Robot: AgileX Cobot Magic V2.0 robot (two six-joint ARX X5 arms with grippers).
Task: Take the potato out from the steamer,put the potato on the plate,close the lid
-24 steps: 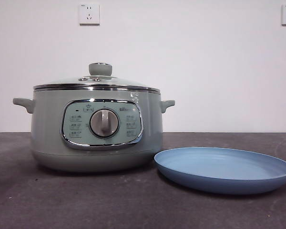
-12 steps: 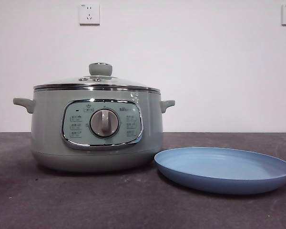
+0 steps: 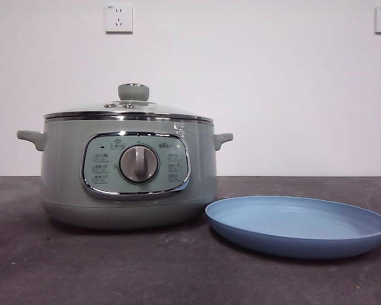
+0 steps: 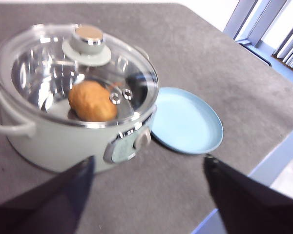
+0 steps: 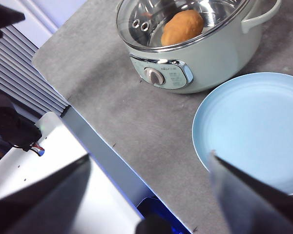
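Sitting on dark table (image 3: pixel 114 267): steamer (image 3: pixel 128 171), lid (image 3: pixel 128 111) closed on top, knob up. Potato (image 4: pixel 93 101) inside pot, visible through glass, resting on pot bottom. Plate (image 3: pixel 297 225) bare, just beside steamer on dial side, not touching. Left gripper (image 4: pixel 146 168) above table near steamer, jaws spread wide, holding nothing. Right gripper (image 5: pixel 149 163) high over table edge near plate, jaws wide apart, holding nothing.
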